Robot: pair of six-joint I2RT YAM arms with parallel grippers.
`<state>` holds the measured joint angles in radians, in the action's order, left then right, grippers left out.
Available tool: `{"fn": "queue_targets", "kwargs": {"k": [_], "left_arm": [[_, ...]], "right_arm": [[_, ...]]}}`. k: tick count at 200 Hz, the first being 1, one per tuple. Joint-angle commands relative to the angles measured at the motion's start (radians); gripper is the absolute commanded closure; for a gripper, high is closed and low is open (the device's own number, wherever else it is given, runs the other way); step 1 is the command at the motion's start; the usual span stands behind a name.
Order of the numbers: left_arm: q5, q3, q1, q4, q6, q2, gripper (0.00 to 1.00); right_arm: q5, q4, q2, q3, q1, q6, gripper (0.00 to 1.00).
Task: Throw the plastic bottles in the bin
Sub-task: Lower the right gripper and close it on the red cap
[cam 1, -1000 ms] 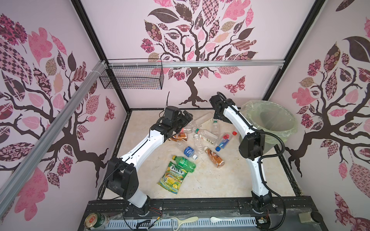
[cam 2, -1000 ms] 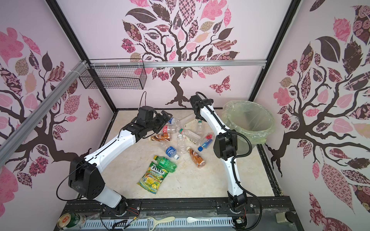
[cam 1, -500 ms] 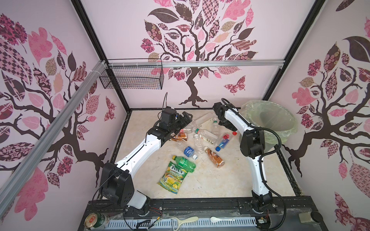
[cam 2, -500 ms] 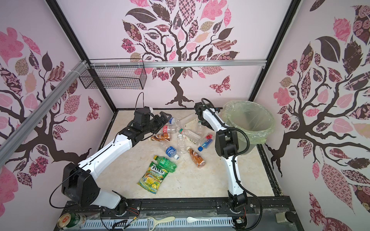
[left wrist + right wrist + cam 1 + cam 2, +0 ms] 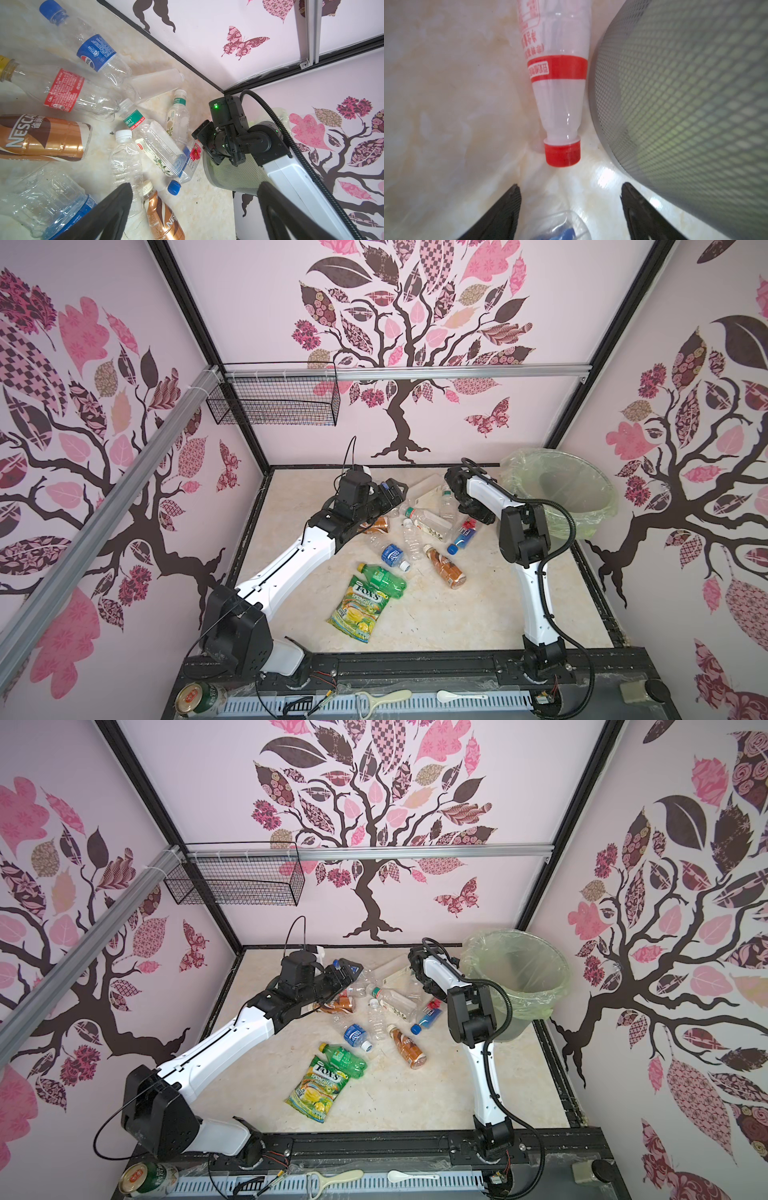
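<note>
Several plastic bottles (image 5: 415, 531) lie in a heap at the back of the floor, with a green one (image 5: 384, 578) and a brown one (image 5: 446, 568) nearer the front. The bin (image 5: 598, 510) stands at the back right, also in the other top view (image 5: 557, 986). My right gripper (image 5: 571, 186) is low beside the bin's wall (image 5: 685, 104). Its jaws are apart around the base of a clear blue-labelled bottle (image 5: 562, 226), with gaps on both sides. A red-capped bottle (image 5: 560, 99) lies just beyond. My left gripper (image 5: 194, 186) hovers open over the heap's left side (image 5: 395, 489).
A green-yellow Fox's bag (image 5: 360, 608) lies flat in front of the green bottle. A black wire basket (image 5: 274, 404) hangs on the back wall at the left. A metal can (image 5: 195, 697) and two utensils lie on the front rail.
My right gripper has dropped beside the bin onto the blue-labelled bottle and its jaws have narrowed. My left arm has drawn back a little toward the front, its gripper still wide open.
</note>
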<state>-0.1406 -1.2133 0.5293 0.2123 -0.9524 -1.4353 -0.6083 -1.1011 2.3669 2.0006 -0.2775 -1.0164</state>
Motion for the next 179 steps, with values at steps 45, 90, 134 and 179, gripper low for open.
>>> {"fn": "queue_targets", "kwargs": {"k": [45, 90, 134, 179], "left_arm": [[0.022, 0.045, 0.025, 0.021, 0.053, 0.037, 0.02], [0.029, 0.047, 0.029, 0.026, 0.058, 0.032, 0.02], [0.036, 0.038, 0.029, 0.031, 0.067, 0.024, 0.02], [0.042, 0.026, 0.028, 0.036, 0.072, 0.010, 0.02]], "right_arm": [[-0.029, 0.079, 0.032, -0.001, 0.041, 0.051, 0.28], [-0.024, 0.080, 0.057, 0.013, 0.046, 0.040, 0.34], [-0.024, 0.078, 0.084, 0.023, 0.049, 0.033, 0.41], [-0.025, 0.082, 0.090, 0.020, 0.061, 0.034, 0.50]]}}
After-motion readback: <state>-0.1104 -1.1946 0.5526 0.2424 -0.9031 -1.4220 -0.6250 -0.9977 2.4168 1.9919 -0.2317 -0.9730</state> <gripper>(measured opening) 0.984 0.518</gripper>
